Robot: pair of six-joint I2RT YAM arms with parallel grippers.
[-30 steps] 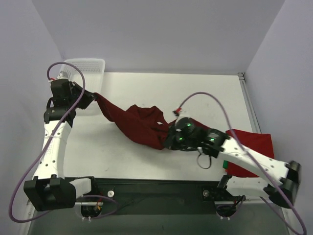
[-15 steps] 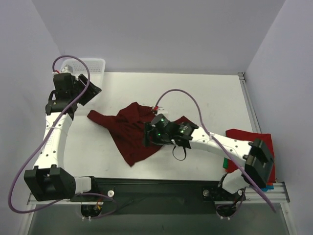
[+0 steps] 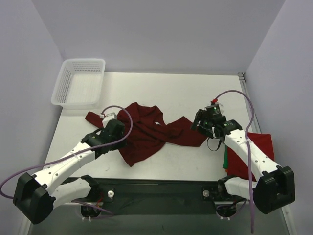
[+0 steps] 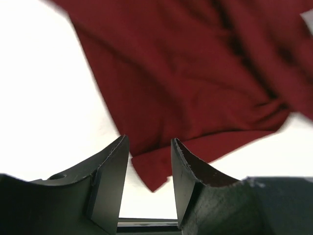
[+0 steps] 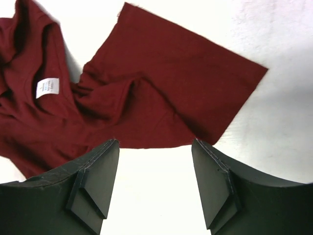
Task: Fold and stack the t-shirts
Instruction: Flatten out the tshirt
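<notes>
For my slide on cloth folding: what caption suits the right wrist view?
Open right gripper above a crumpled maroon t-shirt on a white table, neck label showing.

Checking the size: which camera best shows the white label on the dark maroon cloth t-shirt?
Right wrist: the white label on the dark maroon cloth t-shirt shows large. Top external gives a speck; left wrist, nothing clear.

You've got a white table (image 3: 195, 90): maroon tee (image 3: 146, 134) crumpled mid, red tee (image 3: 259, 147) rt edge, mesh basket (image 3: 84, 60) far-left corner.
</notes>
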